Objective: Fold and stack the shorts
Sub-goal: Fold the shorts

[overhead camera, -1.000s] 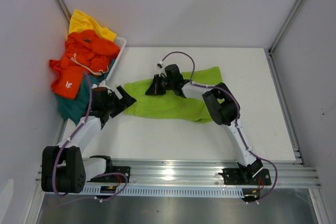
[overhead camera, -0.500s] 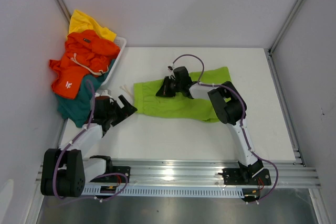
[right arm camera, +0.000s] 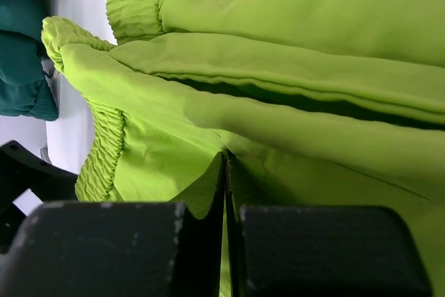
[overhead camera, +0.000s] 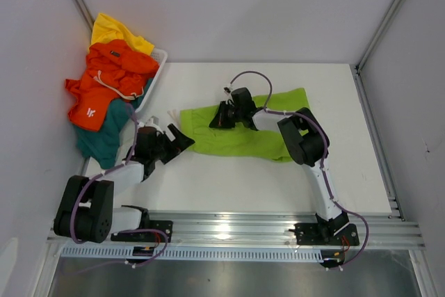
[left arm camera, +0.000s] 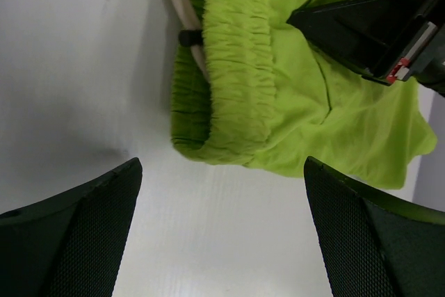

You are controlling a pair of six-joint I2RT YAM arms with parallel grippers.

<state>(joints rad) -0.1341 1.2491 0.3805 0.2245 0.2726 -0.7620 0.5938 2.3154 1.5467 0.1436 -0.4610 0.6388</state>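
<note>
Lime green shorts [overhead camera: 243,137] lie spread across the middle of the white table, waistband to the left. My right gripper [overhead camera: 218,120] is shut on a fold of their cloth near the waistband, and the pinch shows in the right wrist view [right arm camera: 226,161]. My left gripper [overhead camera: 182,140] is open and empty just left of the waistband, and in the left wrist view [left arm camera: 221,193] the gathered waistband [left arm camera: 236,81] lies just ahead of it. Orange shorts [overhead camera: 111,74], yellow shorts [overhead camera: 115,29] and teal shorts [overhead camera: 101,140] are piled at the far left.
A white mesh basket [overhead camera: 159,59] holds the pile at the table's far-left corner, with cloth spilling over its rim. A white drawstring [overhead camera: 169,116] trails from the green waistband. Grey walls and metal rails enclose the table.
The green shorts have slid to the right with my right gripper. My left gripper has moved right and nearer, following the waistband, and stays open.
</note>
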